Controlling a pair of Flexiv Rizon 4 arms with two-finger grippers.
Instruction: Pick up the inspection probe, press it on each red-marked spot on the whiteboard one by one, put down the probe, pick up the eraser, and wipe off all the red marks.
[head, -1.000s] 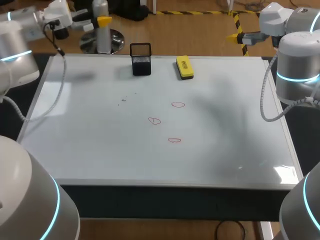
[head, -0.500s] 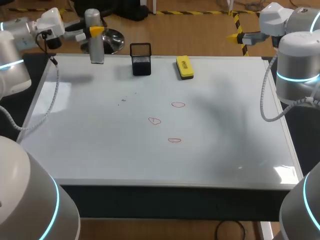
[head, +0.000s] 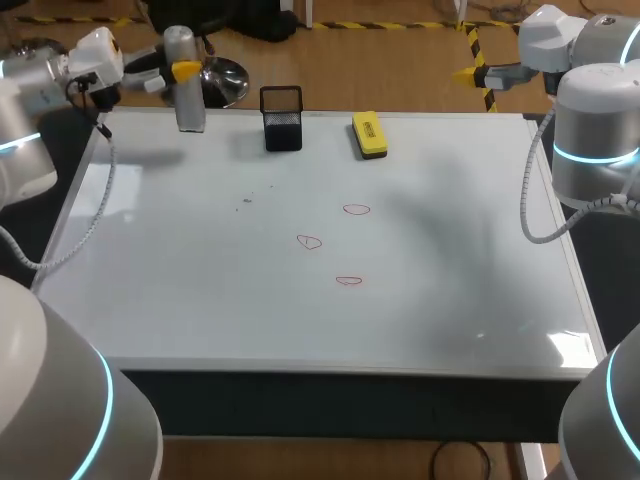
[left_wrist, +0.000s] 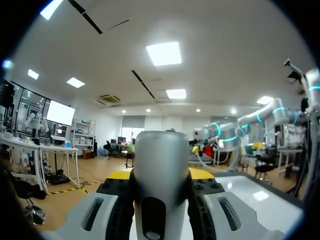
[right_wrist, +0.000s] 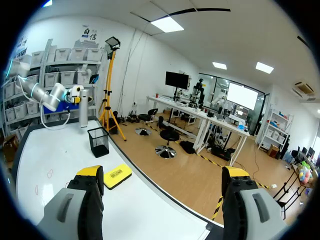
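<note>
A silver cylindrical probe (head: 186, 92) stands upright over the whiteboard's (head: 200, 300) far left corner, with my left gripper (head: 176, 71) shut on it. In the left wrist view the probe (left_wrist: 161, 165) fills the space between the black pads. Three red marks (head: 356, 209), (head: 309, 241), (head: 348, 281) lie near the board's middle. The yellow eraser (head: 369, 134) rests at the far edge. My right gripper (head: 472, 73) hangs open beyond the far right corner, with nothing between its fingers (right_wrist: 90, 176).
A black mesh pen holder (head: 282, 118) stands at the far edge between the probe and the eraser. From the right wrist view the holder (right_wrist: 98, 141) and the eraser (right_wrist: 115, 176) lie ahead of the open gripper.
My left arm has carried the probe to the left and a little lower, away from the pen holder. The right arm has not moved.
</note>
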